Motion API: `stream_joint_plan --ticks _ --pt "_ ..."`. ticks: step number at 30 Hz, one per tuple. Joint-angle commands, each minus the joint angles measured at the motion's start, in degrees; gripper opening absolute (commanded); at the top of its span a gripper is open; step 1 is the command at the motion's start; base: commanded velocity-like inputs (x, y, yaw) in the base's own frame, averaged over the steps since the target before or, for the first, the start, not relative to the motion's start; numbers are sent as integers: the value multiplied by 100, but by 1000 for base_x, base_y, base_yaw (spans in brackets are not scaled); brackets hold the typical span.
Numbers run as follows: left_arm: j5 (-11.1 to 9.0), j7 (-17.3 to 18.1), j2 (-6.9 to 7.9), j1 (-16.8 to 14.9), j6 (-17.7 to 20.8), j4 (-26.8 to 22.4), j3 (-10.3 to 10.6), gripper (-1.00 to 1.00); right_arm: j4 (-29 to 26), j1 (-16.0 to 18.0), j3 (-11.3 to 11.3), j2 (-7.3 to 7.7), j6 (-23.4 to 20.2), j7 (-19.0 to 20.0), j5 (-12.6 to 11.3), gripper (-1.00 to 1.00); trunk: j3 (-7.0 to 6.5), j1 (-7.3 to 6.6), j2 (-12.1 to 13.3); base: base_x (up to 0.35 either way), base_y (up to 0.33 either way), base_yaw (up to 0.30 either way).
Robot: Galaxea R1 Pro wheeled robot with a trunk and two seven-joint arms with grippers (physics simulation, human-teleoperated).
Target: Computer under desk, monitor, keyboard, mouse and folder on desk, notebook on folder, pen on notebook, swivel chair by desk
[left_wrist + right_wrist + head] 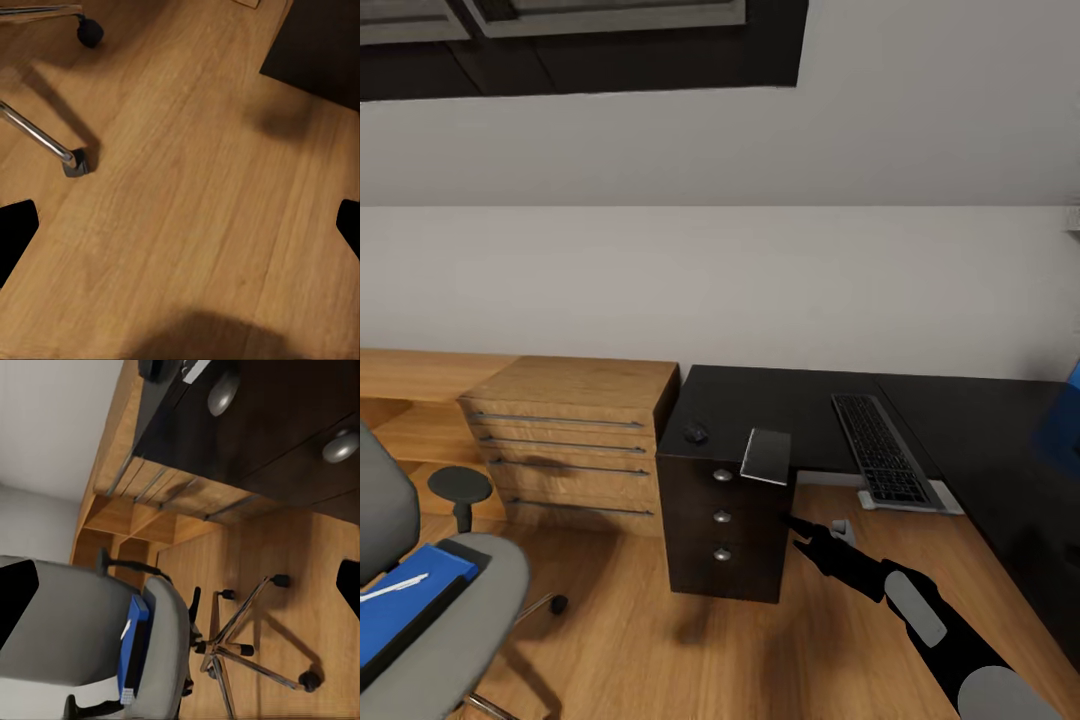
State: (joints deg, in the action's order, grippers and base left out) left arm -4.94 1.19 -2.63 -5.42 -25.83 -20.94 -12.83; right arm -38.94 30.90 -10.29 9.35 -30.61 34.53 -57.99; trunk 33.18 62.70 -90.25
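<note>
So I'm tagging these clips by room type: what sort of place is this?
Most likely a home office corner of a room: a black-topped L-shaped desk with a slim black keyboard on it, a grey upholstered swivel chair holding a bright blue folder, and a light wooden drawer unit on wood flooring.

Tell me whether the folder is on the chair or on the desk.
On the chair: the blue folder lies flat on the grey chair seat, pen on top.
</note>
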Motion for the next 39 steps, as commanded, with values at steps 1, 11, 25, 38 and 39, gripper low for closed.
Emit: stream_joint_plan --ticks 1,11,25,38,39 --pt "-51 13 -1 -3 -15 2 4 100 0 4 -20 6 -19 -3 -42 100 6 -3 -3 -193 0 0" --pt "-48 13 -9 -3 -10 2 9 100 0 4 -30 -2 9 -22 -20 100 6 -3 -3 -64 0 0" --pt "-54 13 -10 -3 22 17 19 100 528 4 -211 -228 946 -435 384 100 -192 -245 438 -4 0 0" --pt "-66 9 1 -3 157 44 5 100 2670 4 -464 -783 3451 -1106 2216 100 -425 -530 960 0 0 0" --pt "-67 8 3 -3 190 45 3 100 2863 2 -464 -834 3696 -1208 2384 100 -443 -552 1000 0 0 0"
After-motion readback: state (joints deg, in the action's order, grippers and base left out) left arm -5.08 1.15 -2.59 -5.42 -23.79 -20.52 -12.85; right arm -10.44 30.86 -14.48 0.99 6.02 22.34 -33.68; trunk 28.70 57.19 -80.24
